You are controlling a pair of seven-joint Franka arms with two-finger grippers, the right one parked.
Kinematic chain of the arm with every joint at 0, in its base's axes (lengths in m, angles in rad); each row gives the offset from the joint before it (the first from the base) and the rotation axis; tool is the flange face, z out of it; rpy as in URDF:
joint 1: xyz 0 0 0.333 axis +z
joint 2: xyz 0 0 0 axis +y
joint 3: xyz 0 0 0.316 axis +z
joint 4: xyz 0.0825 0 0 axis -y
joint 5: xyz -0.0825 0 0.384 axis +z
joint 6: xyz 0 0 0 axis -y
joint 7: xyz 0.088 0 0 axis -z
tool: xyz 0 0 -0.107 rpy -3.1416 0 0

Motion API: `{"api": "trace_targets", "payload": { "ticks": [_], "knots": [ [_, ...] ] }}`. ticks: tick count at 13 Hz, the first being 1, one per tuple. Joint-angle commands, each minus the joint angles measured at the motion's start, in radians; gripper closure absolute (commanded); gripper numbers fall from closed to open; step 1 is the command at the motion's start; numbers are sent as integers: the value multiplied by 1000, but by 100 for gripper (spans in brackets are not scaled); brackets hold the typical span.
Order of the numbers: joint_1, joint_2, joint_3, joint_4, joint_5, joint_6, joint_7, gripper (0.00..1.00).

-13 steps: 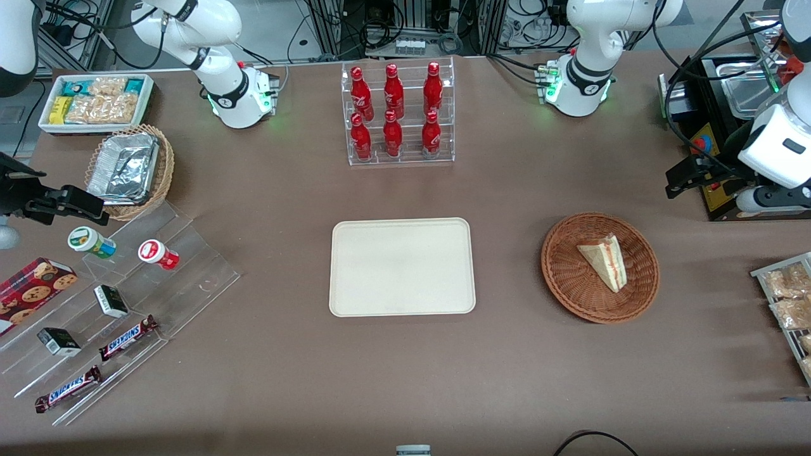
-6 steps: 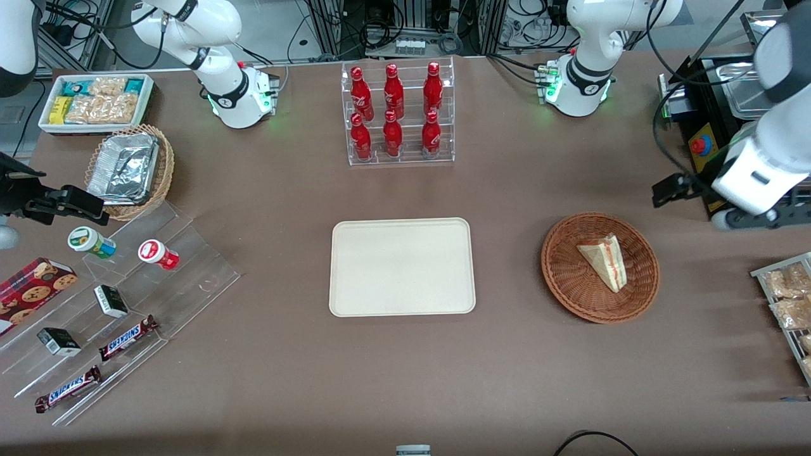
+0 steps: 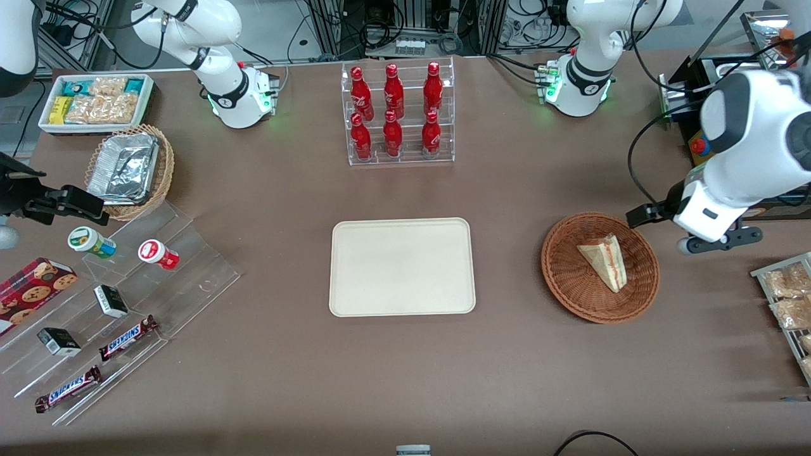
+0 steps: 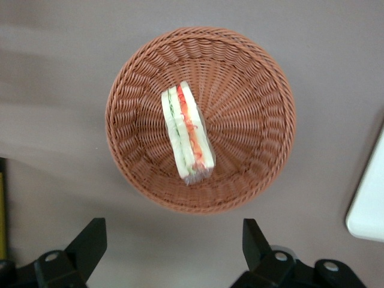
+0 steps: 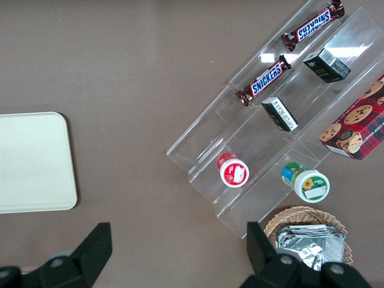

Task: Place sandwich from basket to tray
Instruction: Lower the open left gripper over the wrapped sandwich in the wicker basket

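Note:
The sandwich point(image 3: 604, 259) point(image 4: 186, 135), a wrapped white wedge with red and green filling, lies in the round reddish-brown wicker basket point(image 3: 570, 285) point(image 4: 252, 96). The cream tray point(image 3: 402, 223) point(image 4: 367, 207) sits bare beside the basket, toward the parked arm's end. My left gripper point(image 3: 713, 239) point(image 4: 173, 252) hangs above the table just outside the basket's rim, toward the working arm's end. It is open, its dark fingers point(image 4: 90, 243) spread wide with only tabletop between them.
A clear rack of red bottles point(image 3: 396, 114) stands farther from the front camera than the tray. A rack of bagged snacks point(image 3: 789, 297) and a black box with a red button point(image 3: 698, 145) lie near the working arm.
My left arm has come down toward the table over the last second. The sandwich, basket and tray have not moved.

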Motion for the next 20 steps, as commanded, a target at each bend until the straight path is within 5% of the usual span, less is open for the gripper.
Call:
{"api": "trace_targets", "payload": {
  "ticks": [1,9,20],
  "knots": [
    [-2,-22,1,-112,-6,138,-92,0],
    [-19,63,0,-216,-3,382,-313,0],
    [-21,188,0,-255,-1,504,-332,2]
  ]
}}
